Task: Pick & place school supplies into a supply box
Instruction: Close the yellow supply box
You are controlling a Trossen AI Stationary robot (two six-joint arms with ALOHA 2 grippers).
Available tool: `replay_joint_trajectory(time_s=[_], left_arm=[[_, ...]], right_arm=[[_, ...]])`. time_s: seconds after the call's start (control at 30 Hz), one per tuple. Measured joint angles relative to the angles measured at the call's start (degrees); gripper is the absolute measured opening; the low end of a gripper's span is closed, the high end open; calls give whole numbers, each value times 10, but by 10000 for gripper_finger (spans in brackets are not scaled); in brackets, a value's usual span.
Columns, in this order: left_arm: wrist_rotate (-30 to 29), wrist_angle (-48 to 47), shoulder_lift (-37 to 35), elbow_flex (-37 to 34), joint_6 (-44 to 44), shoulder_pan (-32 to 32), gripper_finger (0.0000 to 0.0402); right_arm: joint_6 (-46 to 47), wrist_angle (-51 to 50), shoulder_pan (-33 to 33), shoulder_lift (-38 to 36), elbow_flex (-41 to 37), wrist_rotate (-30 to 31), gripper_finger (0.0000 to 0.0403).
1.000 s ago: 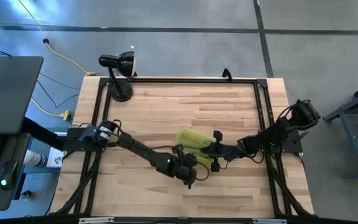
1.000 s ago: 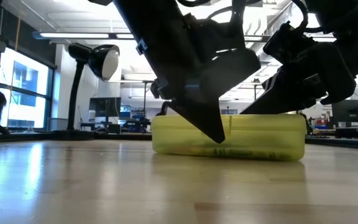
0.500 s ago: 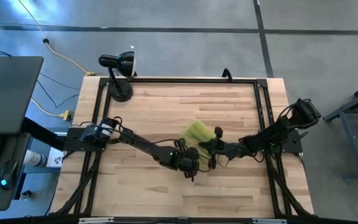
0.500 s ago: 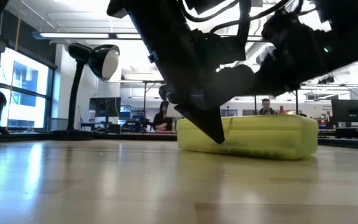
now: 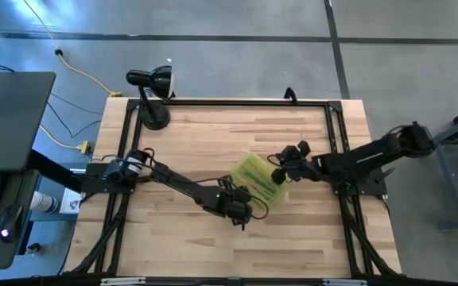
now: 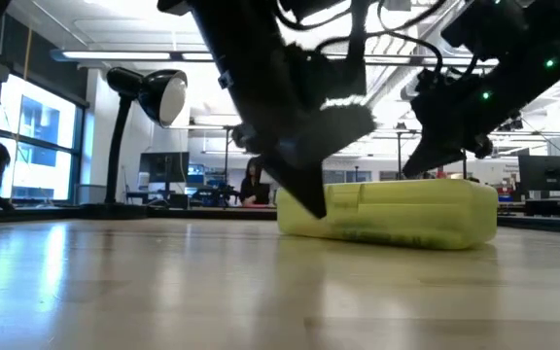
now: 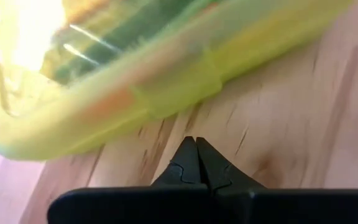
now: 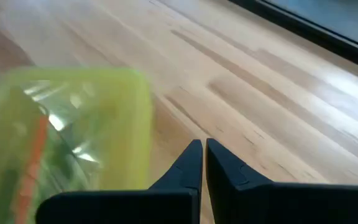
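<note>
The supply box [image 5: 261,181], a translucent yellow-green case, lies shut and flat on the wooden table, right of centre. Through its wall I see school supplies, an orange pen [image 8: 33,163] and green ones [image 7: 104,37]. My left gripper [image 7: 196,142] is shut, slanting down, its tips low over the table just short of the box's near long side by the latch [image 7: 182,90]; a narrow strip of wood shows between them. My right gripper [image 8: 202,146] is shut and raised off the table beside the box's right end [image 5: 281,173].
A black desk lamp [image 5: 151,87] stands at the table's far left corner. A black frame [image 5: 336,135] runs along the table's edges. Bare wood lies on the table's left half and along the far side. People sit in the room beyond the table [image 6: 256,180].
The box has slid toward the table's right edge and turned a little, then come to rest. My right gripper has drawn back mainly toward the table's far side, rising and rolling, still shut. My left gripper has moved slightly toward the far side.
</note>
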Motion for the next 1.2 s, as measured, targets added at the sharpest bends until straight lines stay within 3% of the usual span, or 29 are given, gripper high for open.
replay_joint_trajectory(time_s=[0.17,0.53,0.93,1.2], left_arm=[[-21,6,-2,1,0,0,11],[2,67,-2,1,55,36,10],[53,110,-2,1,93,51,10],[59,116,-2,0,95,52,9]], right_arm=[[1,-2,-38,5,0,-32,0],[25,0,-117,28,1,-217,0],[25,125,-111,139,1,-223,0],[16,168,-108,154,1,-251,0]])
